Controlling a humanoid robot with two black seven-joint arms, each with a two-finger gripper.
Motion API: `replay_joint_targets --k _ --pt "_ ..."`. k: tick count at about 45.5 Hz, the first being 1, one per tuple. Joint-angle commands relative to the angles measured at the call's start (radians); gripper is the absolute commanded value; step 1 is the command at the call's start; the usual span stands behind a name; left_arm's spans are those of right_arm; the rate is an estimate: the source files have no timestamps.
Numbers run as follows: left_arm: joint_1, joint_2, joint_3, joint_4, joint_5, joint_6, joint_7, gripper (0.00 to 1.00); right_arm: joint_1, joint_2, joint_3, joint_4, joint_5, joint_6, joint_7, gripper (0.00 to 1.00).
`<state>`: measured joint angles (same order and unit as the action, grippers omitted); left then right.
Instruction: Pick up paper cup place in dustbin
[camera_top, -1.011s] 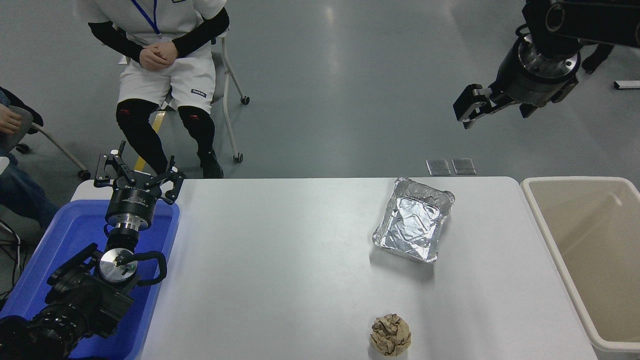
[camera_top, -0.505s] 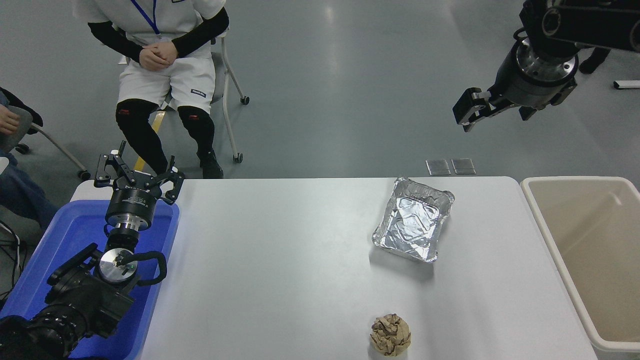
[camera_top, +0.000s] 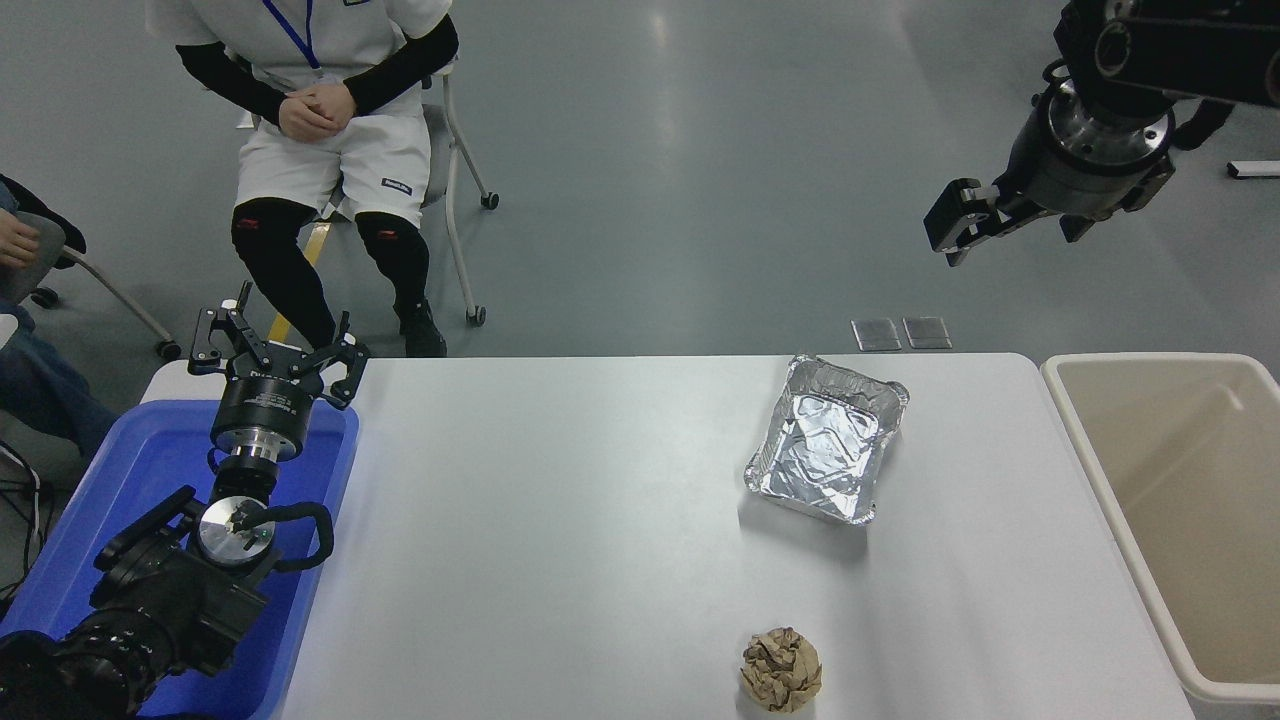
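Head view: right gripper hangs high beyond the white table, holding nothing, finger spread indeterminate. Dustbin stands beside the table's right edge. Left gripper, fingers spread, is parked above the blue tray.

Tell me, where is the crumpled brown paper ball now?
In the head view, the crumpled brown paper ball lies on the white table at its near edge, right of centre, nearer than the foil tray.

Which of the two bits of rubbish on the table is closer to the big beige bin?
The silver foil tray. It sits nearer the table's far right, closer to the bin, while the crumpled brown paper ball lies at the near edge, further left.
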<state>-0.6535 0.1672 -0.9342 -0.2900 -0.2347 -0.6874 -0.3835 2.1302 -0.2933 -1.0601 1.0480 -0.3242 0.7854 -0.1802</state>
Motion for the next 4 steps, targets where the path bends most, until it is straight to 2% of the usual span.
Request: replay_joint_targets --k 1,4 --pt "0.000 0.000 0.000 0.000 0.000 0.000 0.000 0.99 0.007 0.003 -0.017 0.000 0.093 0.000 0.004 1.00" --pt "0.000 0.000 0.000 0.000 0.000 0.000 0.000 0.99 0.008 0.002 -0.017 0.000 0.105 0.000 0.004 1.00"
